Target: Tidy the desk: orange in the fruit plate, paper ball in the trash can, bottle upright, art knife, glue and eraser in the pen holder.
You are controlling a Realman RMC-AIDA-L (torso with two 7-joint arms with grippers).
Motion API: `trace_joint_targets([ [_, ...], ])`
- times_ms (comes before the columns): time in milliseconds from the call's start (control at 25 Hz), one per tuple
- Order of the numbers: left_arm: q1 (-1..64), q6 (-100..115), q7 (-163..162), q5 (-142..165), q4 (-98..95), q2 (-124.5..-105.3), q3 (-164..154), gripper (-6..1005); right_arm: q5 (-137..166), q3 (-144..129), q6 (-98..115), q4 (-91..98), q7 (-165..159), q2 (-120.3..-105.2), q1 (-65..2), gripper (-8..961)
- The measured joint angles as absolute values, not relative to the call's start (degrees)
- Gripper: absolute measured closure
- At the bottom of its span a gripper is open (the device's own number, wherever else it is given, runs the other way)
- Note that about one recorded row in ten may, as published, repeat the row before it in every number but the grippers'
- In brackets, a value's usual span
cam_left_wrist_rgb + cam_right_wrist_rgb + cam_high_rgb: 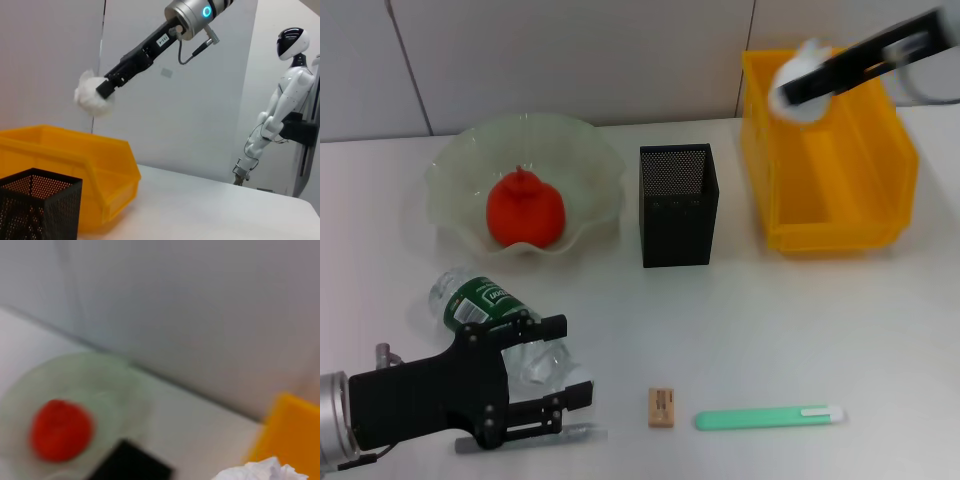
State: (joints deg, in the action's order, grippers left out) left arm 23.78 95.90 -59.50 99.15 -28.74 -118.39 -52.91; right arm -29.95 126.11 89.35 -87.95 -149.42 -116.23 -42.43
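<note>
Meanwhile, right gripper [798,92] clamped the paper ball [796,78] above the far-left corner of the trash can [840,215] | best released once centred over the opening | left gripper [555,375] spread around the lying bottle [485,305], near left.

No text legible anywhere. Bottle [480,303] green label: white print, unreadable. Eraser [661,407] just beside bottle side of green knife: printed label, too small. Right arm small white tag above trash can [70,160]: characters unclear.
</note>
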Motion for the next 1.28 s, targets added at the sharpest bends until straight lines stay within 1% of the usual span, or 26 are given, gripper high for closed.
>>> trace_joint_targets([
  [160,23.9,95.9,-59.5,99.1,-28.7,-118.39,-52.9,217,-26.3,128.8,87.3,-88.1,-149.1,-116.12,-41.6,401],
  [320,24.1,95.9,-59.5,99.1,-28.7,-118.44,-52.9,217,-23.9,128.6,81.5,-84.3,-149.0,-116.14,-40.3,402],
  [400,24.1,95.9,-59.5,99.1,-28.7,-118.45,-52.9,218,-23.7,128.5,77.5,-78.8,-149.0,-116.26,-40.7,402],
  [480,24.1,95.9,-59.5,99.1,-28.7,-118.46,-52.9,218,-23.7,128.3,76.2,-77.3,-148.9,-116.36,-40.8,402],
  [600,24.1,95.9,-59.5,99.1,-28.7,-118.47,-52.9,218,-23.6,125.9,69.4,-72.6,-148.8,-116.91,-40.3,401],
  [800,23.8,96.8,-59.5,99.2,-28.7,-118.42,-52.9,218,-23.5,124.6,67.0,-69.4,-148.7,-116.96,-40.8,401],
  [880,23.8,96.9,-59.5,99.2,-28.8,-118.42,-52.9,218,-23.4,124.5,66.7,-69.3,-148.6,-116.96,-40.8,353],
  [1080,23.6,97.3,-59.4,99.1,-28.8,-118.39,-52.6,218,-23.8,124.4,67.2,-71.1,-148.6,-116.96,-40.3,167],
  [1200,23.5,97.4,-59.4,99.1,-28.8,-118.39,-52.5,218,-24.5,124.4,68.1,-74.0,-148.6,-117.31,-39.5,167],
  [1240,23.5,97.4,-59.4,99.1,-28.8,-118.38,-52.5,218,-25.4,124.4,68.6,-75.9,-148.4,-117.68,-38.8,167],
  [1280,23.5,97.5,-59.4,99.1,-28.8,-118.38,-52.5,218,-28.6,124.2,69.3,-80.7,-147.0,-118.52,-36.6,167],
])
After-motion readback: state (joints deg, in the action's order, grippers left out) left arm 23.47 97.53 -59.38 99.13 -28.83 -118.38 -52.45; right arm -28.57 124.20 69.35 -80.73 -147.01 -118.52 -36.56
